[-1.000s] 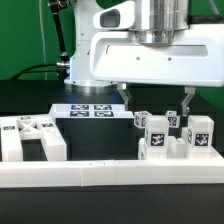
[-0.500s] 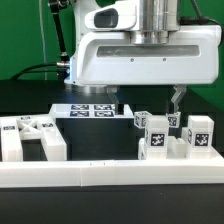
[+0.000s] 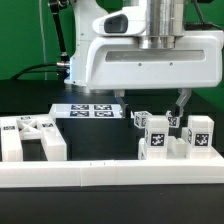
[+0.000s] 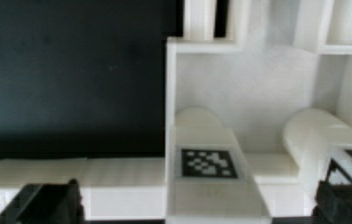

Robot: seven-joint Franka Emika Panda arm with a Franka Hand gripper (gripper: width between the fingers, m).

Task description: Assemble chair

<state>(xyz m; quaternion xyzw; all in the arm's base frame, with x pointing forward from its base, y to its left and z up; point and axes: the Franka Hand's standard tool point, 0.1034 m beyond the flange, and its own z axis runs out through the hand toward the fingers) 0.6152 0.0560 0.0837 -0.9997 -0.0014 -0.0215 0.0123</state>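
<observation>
The chair lies in loose white tagged pieces. One group [image 3: 160, 140] sits toward the exterior view's right, with a tagged block [image 3: 198, 132] at its end. Chunky flat pieces [image 3: 30, 136] lie at the exterior view's left. My gripper [image 3: 152, 104] hangs open just above and behind the right group, holding nothing. In the wrist view the gripper [image 4: 199, 200] straddles a rounded tagged post [image 4: 205, 150]. A second post [image 4: 324, 140] stands beside it, on a flat white piece [image 4: 244, 80]. The dark fingertips [image 4: 48, 200] stand wide apart and touch nothing.
A long plain white rail [image 3: 110, 177] runs across the front of the black table. The marker board [image 3: 88, 111] lies behind the middle. The arm's white body [image 3: 140, 55] fills the upper exterior view, before a green backdrop.
The gripper has shifted toward the exterior view's left and come down a little over the right group of pieces. Its jaws stay open. No piece has moved.
</observation>
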